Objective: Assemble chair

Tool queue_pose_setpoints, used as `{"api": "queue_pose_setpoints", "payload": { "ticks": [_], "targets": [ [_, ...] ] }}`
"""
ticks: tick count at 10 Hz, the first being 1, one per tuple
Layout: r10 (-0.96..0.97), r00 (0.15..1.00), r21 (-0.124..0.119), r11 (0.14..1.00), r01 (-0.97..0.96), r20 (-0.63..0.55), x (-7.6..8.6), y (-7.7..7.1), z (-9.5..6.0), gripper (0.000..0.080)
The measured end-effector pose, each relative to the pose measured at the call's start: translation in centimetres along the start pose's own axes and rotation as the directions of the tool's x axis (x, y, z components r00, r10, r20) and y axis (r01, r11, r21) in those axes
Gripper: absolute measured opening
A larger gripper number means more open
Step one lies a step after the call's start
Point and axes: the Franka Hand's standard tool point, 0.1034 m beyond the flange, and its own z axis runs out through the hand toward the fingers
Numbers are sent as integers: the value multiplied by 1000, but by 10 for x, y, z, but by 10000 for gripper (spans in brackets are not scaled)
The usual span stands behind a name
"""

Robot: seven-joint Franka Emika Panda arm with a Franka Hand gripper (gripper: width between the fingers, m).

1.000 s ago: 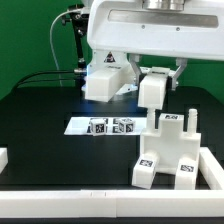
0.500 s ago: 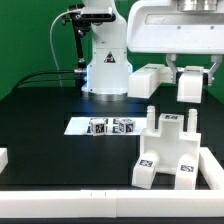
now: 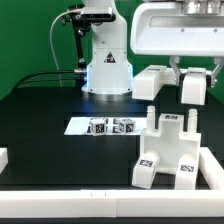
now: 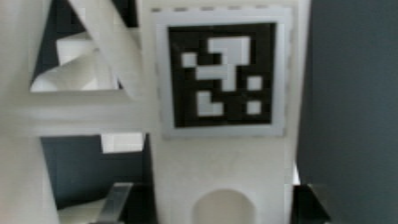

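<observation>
My gripper (image 3: 195, 76) is shut on a white chair block (image 3: 195, 89) and holds it in the air at the exterior view's right. Below it stands the partly built white chair (image 3: 168, 152), tags on its top faces, with upright pegs on top. The block hangs just above and behind the chair's right-hand peg, apart from it. In the wrist view the held block (image 4: 221, 150) fills the frame with a large black-and-white tag, clamped between both fingers (image 4: 125, 200) of the gripper (image 4: 217, 205). Parts of the chair (image 4: 71, 110) show behind it. Another arm of the held piece sticks out to the left in the exterior view.
The marker board (image 3: 84, 127) lies flat on the black table, to the left of the chair in the exterior view. Low white border rails (image 3: 3, 158) edge the table at both sides. The robot base (image 3: 106, 60) stands at the back.
The arm has swung to the exterior view's right, carrying the white block from above the chair's left side to above its right side. In the last half second it barely shifted.
</observation>
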Motion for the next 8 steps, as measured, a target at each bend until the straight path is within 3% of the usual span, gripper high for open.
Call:
{"api": "queue_pose_setpoints", "payload": {
  "ticks": [3,6,8],
  "targets": [
    [37,999,7,999,-37,25,-5,5,11,287],
    [44,999,-8,999,-44,22,-5,9,23,287],
    [38,999,-4,999,-38,-4,-1,3,24,287]
  ]
}}
